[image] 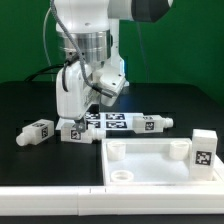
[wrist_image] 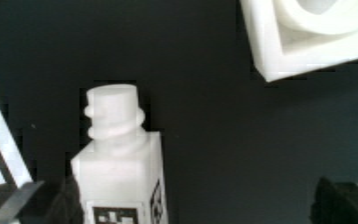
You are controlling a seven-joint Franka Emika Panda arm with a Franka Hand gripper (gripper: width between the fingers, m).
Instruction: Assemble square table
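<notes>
Gripper (image: 97, 97), upper centre of the exterior view: jaws spread wide, empty, either side of a leg (wrist_image: 123, 160), not touching it.
Second leg (image: 37, 130), left; third leg (image: 150, 122), centre right: both lying loose.
Fourth leg (image: 205, 148): upright at the top's right edge; whether seated, unclear.
Top (image: 150, 165), lower right: visible sockets bare.
Progress, judged: barely begun.

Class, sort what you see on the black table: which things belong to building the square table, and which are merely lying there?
Belong to the job: large white plastic square tray-like table top; small white chunky legs with black-and-white tags.
Just lying about: thin flat white marker board; long white rail.
</notes>
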